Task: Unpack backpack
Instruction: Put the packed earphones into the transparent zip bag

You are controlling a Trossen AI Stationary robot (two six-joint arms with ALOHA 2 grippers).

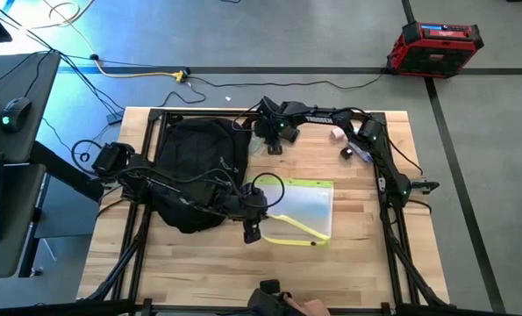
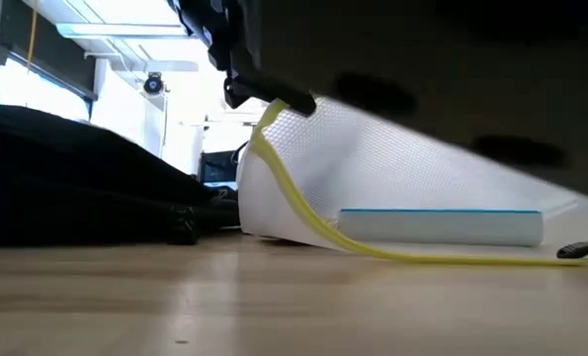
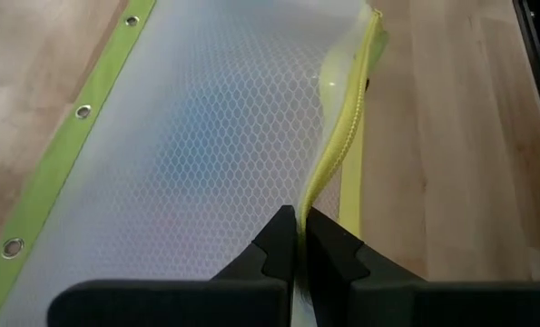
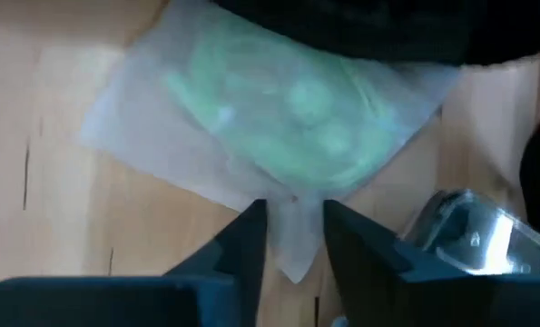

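Observation:
The black backpack [image 1: 199, 167] lies on its side at the table's left, also seen in the low view [image 2: 66, 178]. My left gripper [image 1: 253, 213] reaches over it and is shut on a translucent mesh pouch with yellow-green zipper edging [image 1: 306, 204], which lies to the backpack's right. A flat white and blue thing [image 2: 442, 225] shows inside the pouch. My right gripper [image 1: 268, 140] is at the far edge, open, pointing down. Its fingers stand on either side of the corner of a cloudy plastic bag with green contents [image 4: 279, 118], which lies on the table. My left gripper pinches the pouch's yellow-green zipper edge [image 3: 328, 168] between its two fingers [image 3: 274, 241], at the end nearest the backpack. That end [image 2: 266, 117] is raised off the table. The pouch slopes down from it, and its far part [image 2: 452, 252] rests on the wood.
Small pale items [image 1: 341, 136] lie at the table's far right by the right arm. A shiny metal thing [image 4: 460, 236] sits beside the plastic bag. A red case [image 1: 434, 46] stands on the floor beyond. A person's hand [image 1: 309, 307] shows at the near edge.

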